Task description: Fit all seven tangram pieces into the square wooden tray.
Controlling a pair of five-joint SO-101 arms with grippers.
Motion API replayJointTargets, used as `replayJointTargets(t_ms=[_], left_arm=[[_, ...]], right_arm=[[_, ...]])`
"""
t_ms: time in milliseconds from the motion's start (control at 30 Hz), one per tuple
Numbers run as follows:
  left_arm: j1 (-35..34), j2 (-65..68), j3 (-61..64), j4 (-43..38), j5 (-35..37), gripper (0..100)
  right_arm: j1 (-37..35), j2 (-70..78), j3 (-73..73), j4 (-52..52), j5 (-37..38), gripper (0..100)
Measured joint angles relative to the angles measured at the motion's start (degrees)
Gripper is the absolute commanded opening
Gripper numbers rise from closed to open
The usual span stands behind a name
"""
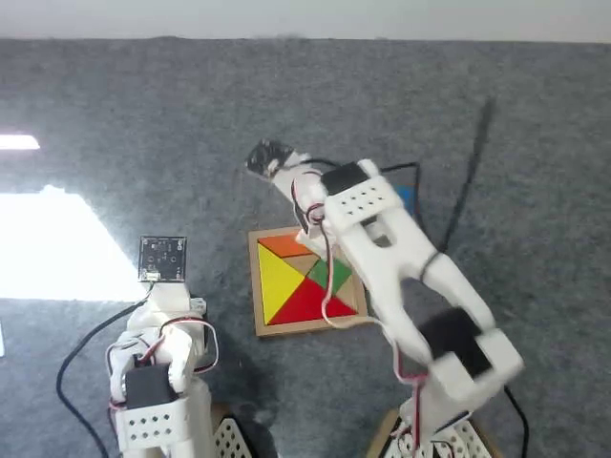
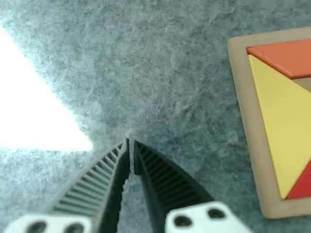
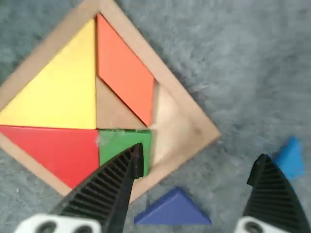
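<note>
The square wooden tray [image 1: 256,286] lies mid-table under my right arm [image 1: 368,205]. It holds a yellow triangle [image 3: 63,97], an orange parallelogram [image 3: 124,73], a red triangle [image 3: 53,148] and a green square [image 3: 121,143]. A wood-coloured triangle [image 3: 114,109] in the middle and a pale corner strip [image 3: 170,121] look bare. My right gripper [image 3: 200,154] hangs open above the tray's corner. A dark blue triangle [image 3: 172,211] and a light blue piece [image 3: 291,155] lie on the mat just outside it. My left gripper [image 2: 130,144] is shut and empty over the mat, left of the tray [image 2: 243,97].
Grey felt covers the table. A bright patch of light [image 1: 57,248] falls on the mat at the left. The light blue piece [image 1: 407,198] peeks out behind the right arm. The left arm [image 1: 158,382] stands at the front left.
</note>
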Motion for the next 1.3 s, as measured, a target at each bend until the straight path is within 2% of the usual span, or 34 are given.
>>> replayJointTargets(t_ms=[100, 200, 333, 467, 633, 733, 833, 1033, 1200, 1300], left_arm=[[0.0, 0.0, 0.0, 0.0, 0.0, 1], [0.0, 0.0, 0.0, 0.0, 0.0, 1], [0.0, 0.0, 0.0, 0.0, 0.0, 1], [0.0, 0.0, 0.0, 0.0, 0.0, 1], [0.0, 0.0, 0.0, 0.0, 0.0, 1], [0.0, 0.0, 0.0, 0.0, 0.0, 1], [0.0, 0.0, 0.0, 0.0, 0.0, 1], [0.0, 0.0, 0.0, 0.0, 0.0, 1], [0.0, 0.0, 0.0, 0.0, 0.0, 1], [0.0, 0.0, 0.0, 0.0, 0.0, 1]], right_arm=[[1.4, -10.5, 2.3, 2.7, 0.0, 34.3], [5.9, -17.4, 7.6, 4.9, 0.0, 34.3], [10.6, -18.3, 15.0, 6.4, 3.3, 34.3], [11.9, -17.7, 19.9, 5.1, 5.5, 34.2], [12.0, -16.5, 29.3, -7.7, -3.8, 34.2], [11.5, -16.4, 32.6, -14.0, -5.5, 34.2], [13.1, -16.4, 32.9, -15.5, -7.3, 34.2], [13.7, -15.3, 33.8, -15.8, -20.3, 34.2], [12.9, -11.3, 33.8, -16.4, -25.8, 33.9], [12.9, -9.7, 33.8, -18.9, -27.4, 27.5]])
